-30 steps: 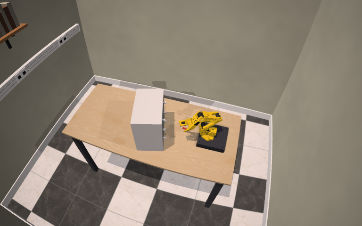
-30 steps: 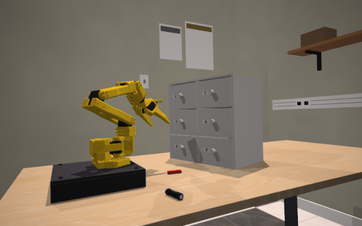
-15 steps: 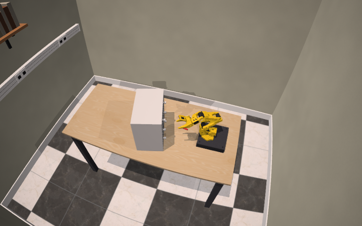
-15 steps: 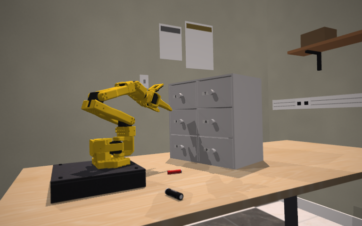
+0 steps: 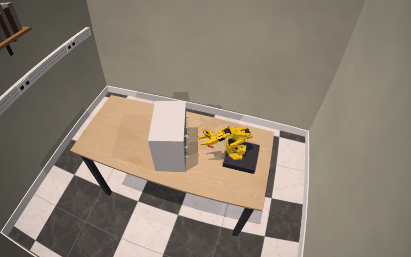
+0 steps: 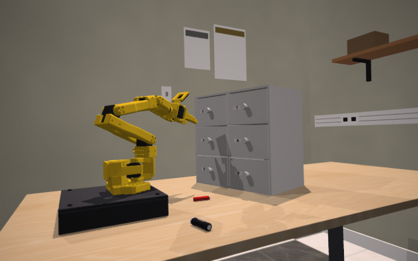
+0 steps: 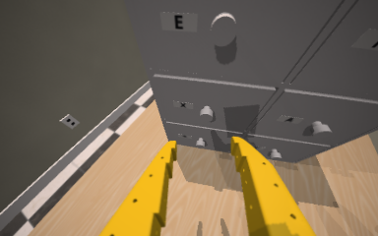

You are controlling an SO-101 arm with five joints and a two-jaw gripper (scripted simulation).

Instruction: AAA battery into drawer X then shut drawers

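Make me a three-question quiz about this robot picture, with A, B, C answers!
1. Where is the X drawer?
A. left column, middle row
B. right column, top row
C. right column, bottom row

2. How many drawers has the chest?
A. four
B. six
C. eight

3. What is in the gripper?
A. the battery
B. a knob
C. nothing

Answers: 1 A, the wrist view shows X under E on the left. 2 B, two columns of three. 3 C, the red battery lies on the table and the fingers have bare space between them.
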